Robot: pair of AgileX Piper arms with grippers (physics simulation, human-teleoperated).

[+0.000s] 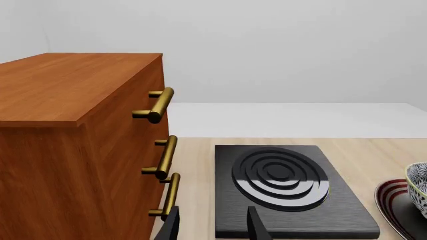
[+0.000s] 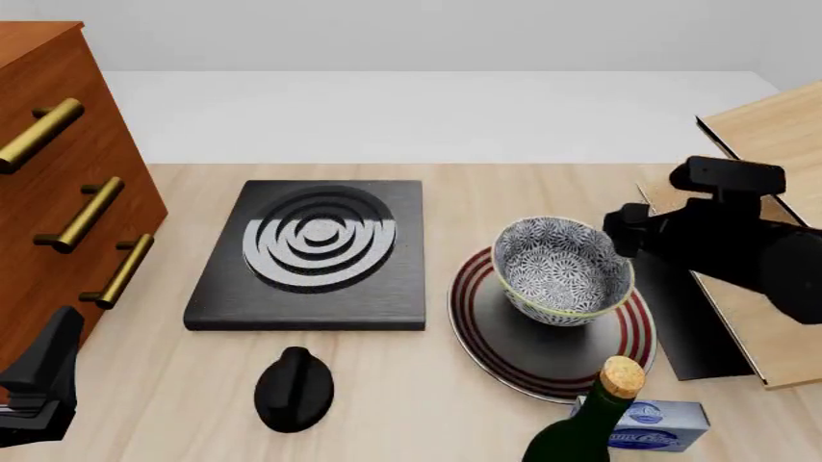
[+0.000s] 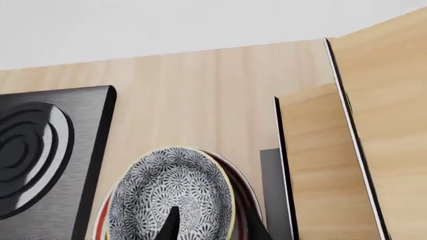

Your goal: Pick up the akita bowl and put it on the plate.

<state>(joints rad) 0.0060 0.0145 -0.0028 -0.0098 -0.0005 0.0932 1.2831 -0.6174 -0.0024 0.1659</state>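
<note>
The akita bowl [image 2: 561, 269], white with a dense blue-grey floral pattern, sits on the red-ringed dark grey plate [image 2: 546, 371] at centre right of the table. My right gripper [image 2: 622, 241] is at the bowl's right rim. In the right wrist view it [image 3: 215, 227] is open: one finger [image 3: 172, 222] is over the bowl's inside [image 3: 167, 190] and the other is outside the rim, over the plate [image 3: 243, 200]. My left gripper [image 2: 38, 385] is open and empty at the near left, far from the bowl. In its wrist view [image 1: 213, 225] the bowl [image 1: 419, 187] and plate [image 1: 393, 200] show at the edge.
A wooden drawer cabinet [image 2: 52, 192] with brass handles stands at the left. A black slab with grey-white rings [image 2: 315, 255] lies left of the plate. In front are a black knob-shaped object [image 2: 293, 385], a corked bottle [image 2: 598, 419] and a small blue box [image 2: 661, 423]. Wooden panels [image 2: 771, 144] rise at the right.
</note>
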